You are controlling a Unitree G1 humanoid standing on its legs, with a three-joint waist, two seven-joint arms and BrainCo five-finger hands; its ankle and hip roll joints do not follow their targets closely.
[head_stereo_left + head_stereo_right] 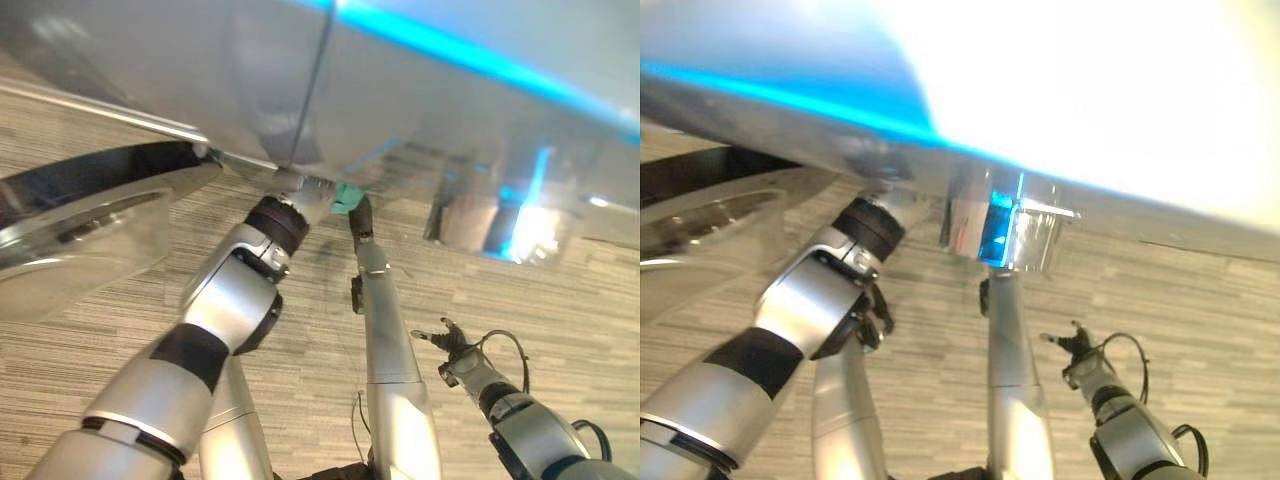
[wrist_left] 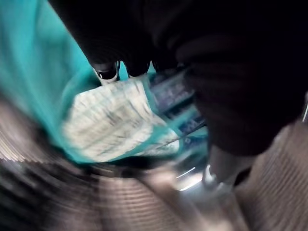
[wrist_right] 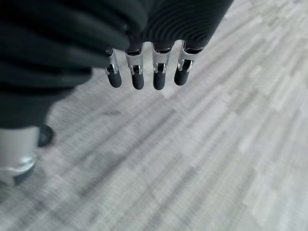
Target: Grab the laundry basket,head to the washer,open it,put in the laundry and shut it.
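Left eye view: the washer (image 1: 420,110) spans the upper part of the scene as a silver-grey body with a blue-lit strip. Its round door (image 1: 90,215) stands open at the left, the glass and dark rim upright over the grey plank floor (image 1: 560,290). The left arm reaches up to the washer's lower edge, where the wrist meets the opening; a piece of teal laundry (image 1: 348,196) shows just beside that wrist.

Left wrist view: the left hand (image 2: 115,67) is inside the ribbed metal drum (image 2: 57,192). Teal cloth with a pale printed patch (image 2: 108,127) lies past the dark fingertips, touching or just beside them. Whether the fingers clamp the cloth cannot be told.

Right wrist view: the right hand (image 3: 144,72) hangs low over the floor, fingers straight and side by side, holding nothing. In the left eye view it appears at the lower right (image 1: 452,345), well apart from the washer.
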